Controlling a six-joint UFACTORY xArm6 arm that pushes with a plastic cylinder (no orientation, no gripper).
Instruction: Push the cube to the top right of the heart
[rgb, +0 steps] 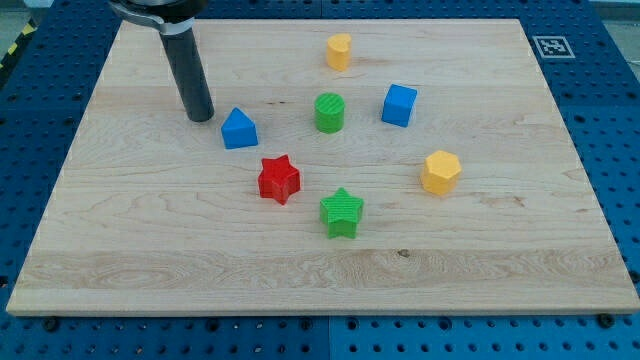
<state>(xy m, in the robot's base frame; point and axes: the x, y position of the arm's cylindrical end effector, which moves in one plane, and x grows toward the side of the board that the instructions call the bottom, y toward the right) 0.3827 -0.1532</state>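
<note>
Toward the bench's upper left, the tip stood beside a blue pentagon block, well apart from the blue cube, and lower left of the yellow heart. No gripper showed. Judged: approach step; next, get beneath the cube and push upward.

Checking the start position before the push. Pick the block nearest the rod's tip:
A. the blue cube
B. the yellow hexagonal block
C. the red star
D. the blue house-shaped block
D. My tip stands on the board just to the view's left of the blue house-shaped block, with a small gap between them; the red star, blue cube and yellow hexagonal block all lie farther toward the view's right.
</note>
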